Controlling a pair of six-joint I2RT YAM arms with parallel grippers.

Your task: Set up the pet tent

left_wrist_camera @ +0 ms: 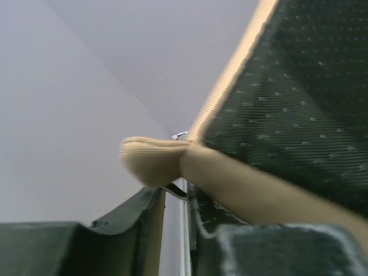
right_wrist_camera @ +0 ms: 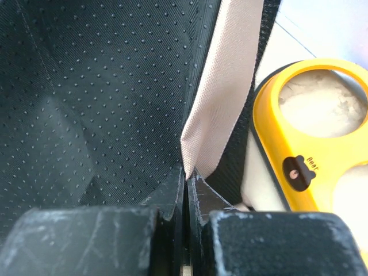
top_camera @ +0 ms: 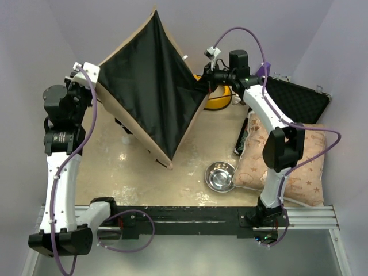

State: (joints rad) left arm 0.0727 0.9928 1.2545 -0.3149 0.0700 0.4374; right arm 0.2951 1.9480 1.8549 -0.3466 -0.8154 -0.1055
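Note:
The pet tent (top_camera: 149, 92) hangs in the air between both arms as a folded sheet, its black dotted lining facing up and its edges tan. My left gripper (top_camera: 95, 77) is at the tent's left corner. In the left wrist view the tent's tan hem (left_wrist_camera: 155, 158) lies across the tips of the left gripper (left_wrist_camera: 175, 198), whose jaws stand a narrow slit apart with the wall showing through. My right gripper (top_camera: 202, 85) is at the tent's right corner. In the right wrist view the right gripper (right_wrist_camera: 187, 181) is shut on the tip of the tan hem (right_wrist_camera: 221, 98).
A yellow double-bowl feeder (top_camera: 221, 100) sits just behind the right gripper and fills the right side of the right wrist view (right_wrist_camera: 310, 155). A steel bowl (top_camera: 220, 176) lies front centre. A star-patterned cushion (top_camera: 305, 167) and a black case (top_camera: 299, 100) are at the right.

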